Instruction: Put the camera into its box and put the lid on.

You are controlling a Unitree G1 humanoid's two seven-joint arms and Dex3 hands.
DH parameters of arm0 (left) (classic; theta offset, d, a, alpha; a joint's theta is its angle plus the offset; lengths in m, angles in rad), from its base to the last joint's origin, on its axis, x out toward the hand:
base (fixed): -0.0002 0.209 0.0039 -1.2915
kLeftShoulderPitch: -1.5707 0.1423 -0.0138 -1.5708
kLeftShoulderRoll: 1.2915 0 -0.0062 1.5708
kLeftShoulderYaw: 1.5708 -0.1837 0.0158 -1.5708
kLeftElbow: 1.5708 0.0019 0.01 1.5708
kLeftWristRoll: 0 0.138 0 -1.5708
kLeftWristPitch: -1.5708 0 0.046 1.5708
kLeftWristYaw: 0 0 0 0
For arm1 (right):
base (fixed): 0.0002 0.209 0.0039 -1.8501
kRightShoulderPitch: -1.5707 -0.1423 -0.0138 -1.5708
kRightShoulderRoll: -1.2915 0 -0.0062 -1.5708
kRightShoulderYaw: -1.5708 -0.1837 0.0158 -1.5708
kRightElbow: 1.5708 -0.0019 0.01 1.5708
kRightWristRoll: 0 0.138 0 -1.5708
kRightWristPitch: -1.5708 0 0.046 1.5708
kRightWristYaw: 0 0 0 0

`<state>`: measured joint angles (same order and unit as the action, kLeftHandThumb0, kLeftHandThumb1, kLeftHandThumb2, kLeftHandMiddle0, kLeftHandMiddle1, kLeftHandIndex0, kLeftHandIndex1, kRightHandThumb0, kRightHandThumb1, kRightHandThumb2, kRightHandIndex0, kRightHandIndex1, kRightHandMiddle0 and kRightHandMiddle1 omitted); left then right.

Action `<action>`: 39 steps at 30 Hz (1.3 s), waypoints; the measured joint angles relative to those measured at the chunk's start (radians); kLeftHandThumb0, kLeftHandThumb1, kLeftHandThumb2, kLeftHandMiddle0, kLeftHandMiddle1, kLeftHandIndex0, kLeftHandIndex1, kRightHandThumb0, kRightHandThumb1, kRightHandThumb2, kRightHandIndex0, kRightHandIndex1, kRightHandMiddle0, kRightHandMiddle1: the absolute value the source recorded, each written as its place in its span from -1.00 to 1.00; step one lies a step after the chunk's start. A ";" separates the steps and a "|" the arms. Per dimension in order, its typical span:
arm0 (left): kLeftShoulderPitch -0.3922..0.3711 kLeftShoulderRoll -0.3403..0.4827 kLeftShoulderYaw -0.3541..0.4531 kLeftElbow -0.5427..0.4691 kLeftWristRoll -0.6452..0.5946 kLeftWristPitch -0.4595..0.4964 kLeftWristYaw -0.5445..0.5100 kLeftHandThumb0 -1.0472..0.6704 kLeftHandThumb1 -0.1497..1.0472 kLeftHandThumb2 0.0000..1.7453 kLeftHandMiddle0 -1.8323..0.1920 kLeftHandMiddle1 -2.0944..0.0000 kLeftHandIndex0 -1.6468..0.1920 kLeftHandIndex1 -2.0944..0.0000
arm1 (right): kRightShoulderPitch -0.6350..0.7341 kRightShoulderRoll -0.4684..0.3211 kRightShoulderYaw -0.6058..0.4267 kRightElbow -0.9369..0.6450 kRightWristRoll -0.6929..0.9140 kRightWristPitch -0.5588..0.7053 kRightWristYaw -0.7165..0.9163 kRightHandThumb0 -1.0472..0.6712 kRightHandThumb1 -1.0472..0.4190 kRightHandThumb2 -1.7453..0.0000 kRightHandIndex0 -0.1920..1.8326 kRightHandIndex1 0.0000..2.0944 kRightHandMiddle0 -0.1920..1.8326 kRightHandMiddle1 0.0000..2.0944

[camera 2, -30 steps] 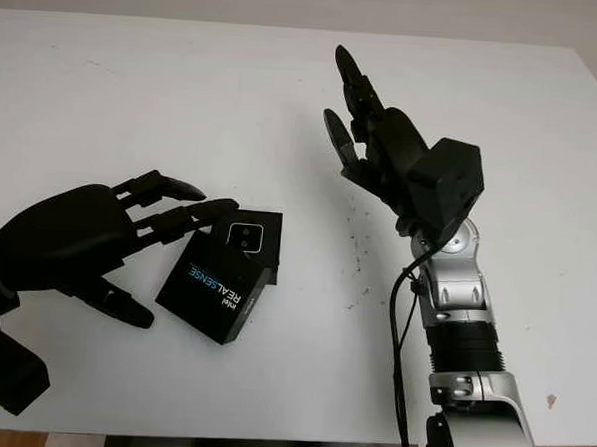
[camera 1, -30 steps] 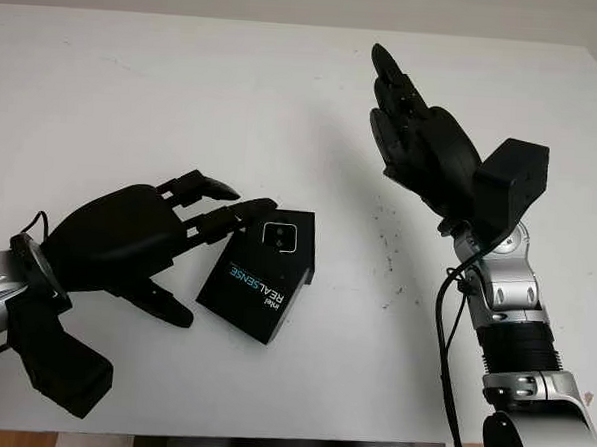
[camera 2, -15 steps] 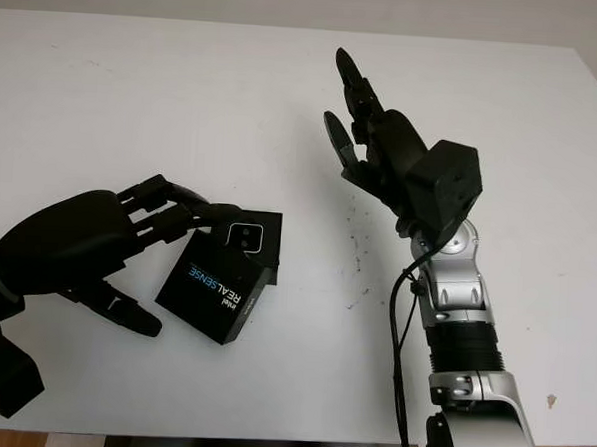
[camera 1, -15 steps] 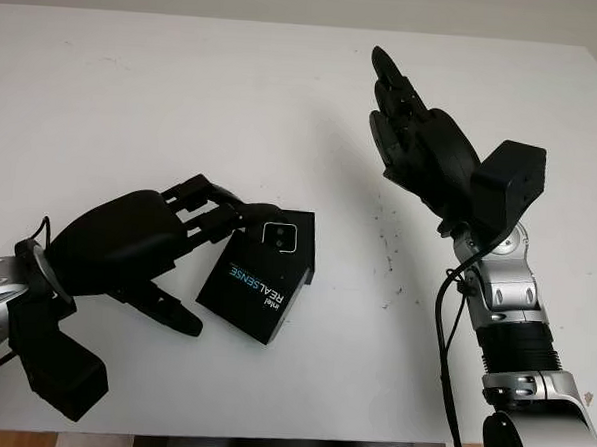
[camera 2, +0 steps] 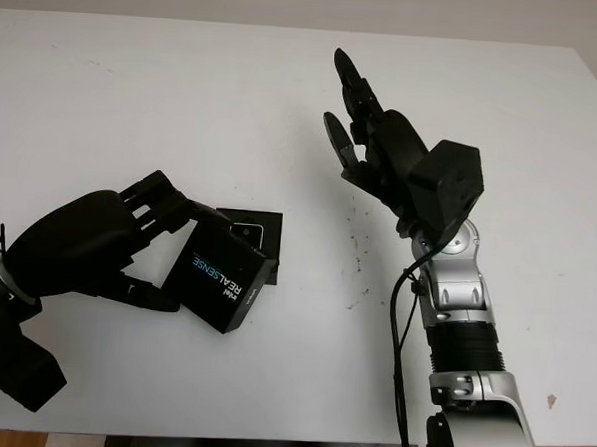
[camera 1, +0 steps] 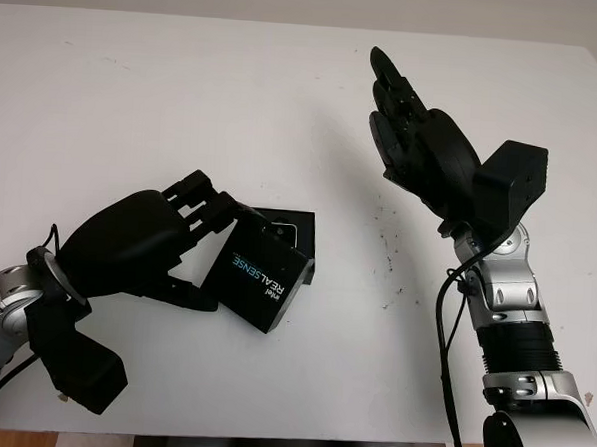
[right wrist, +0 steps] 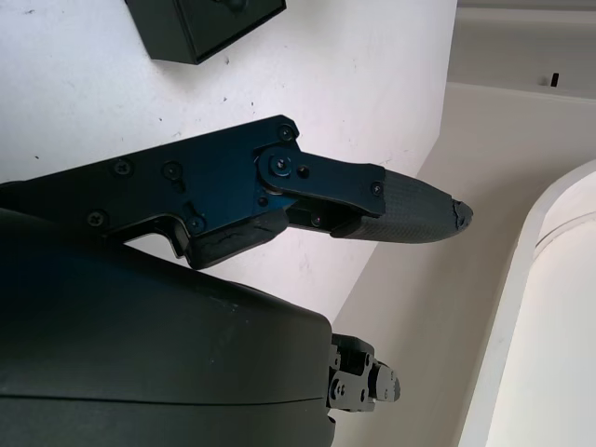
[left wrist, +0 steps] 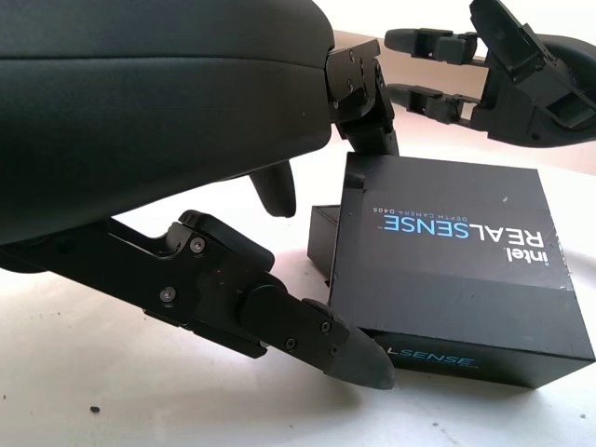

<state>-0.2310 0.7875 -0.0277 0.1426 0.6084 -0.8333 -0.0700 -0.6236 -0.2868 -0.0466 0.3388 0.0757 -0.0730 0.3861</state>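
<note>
Flat black cardboard lid [left wrist: 454,251]: top reads "intel REALSENSE", small line "DEPTH CAMERA D405"; side edge shows partial "…LSENSE".

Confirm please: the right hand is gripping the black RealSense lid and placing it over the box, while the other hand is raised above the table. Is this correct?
Not quite: the left hand grips the lid, as the left eye view shows, holding it partly over the box. The right hand is the one raised above the table, open.
</note>
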 measured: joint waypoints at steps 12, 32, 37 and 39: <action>-0.001 -0.017 -0.008 0.068 0.027 -0.084 0.099 -0.26 0.89 -0.92 0.96 -0.73 1.00 -0.42 | 0.000 0.000 0.000 0.000 0.001 0.001 0.000 -0.58 -1.00 0.30 -1.00 -0.96 -0.97 -0.95; 0.080 -0.008 0.047 -0.365 -0.366 0.375 -0.303 -0.10 1.00 -0.74 0.84 -0.85 0.99 -0.78 | -0.002 0.003 0.004 0.014 -0.020 0.004 -0.014 -0.63 -1.00 0.33 -0.97 -0.94 -0.94 -0.94; 0.097 -0.005 0.088 -0.562 -0.510 0.739 -0.455 -0.07 1.00 -0.78 0.78 -0.90 0.95 -0.74 | -0.002 0.006 0.012 0.014 -0.026 0.008 -0.025 -0.64 -1.00 0.34 -0.96 -0.94 -0.93 -0.94; 0.093 -0.002 0.102 -0.623 -0.552 0.861 -0.496 -0.06 1.00 -0.79 0.74 -0.90 0.93 -0.74 | -0.002 0.006 0.015 0.014 -0.025 0.013 -0.026 -0.64 -1.00 0.35 -0.96 -0.94 -0.93 -0.94</action>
<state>-0.1376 0.7860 0.0743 -0.4805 0.0559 0.0282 -0.5662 -0.6257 -0.2804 -0.0320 0.3524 0.0502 -0.0605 0.3602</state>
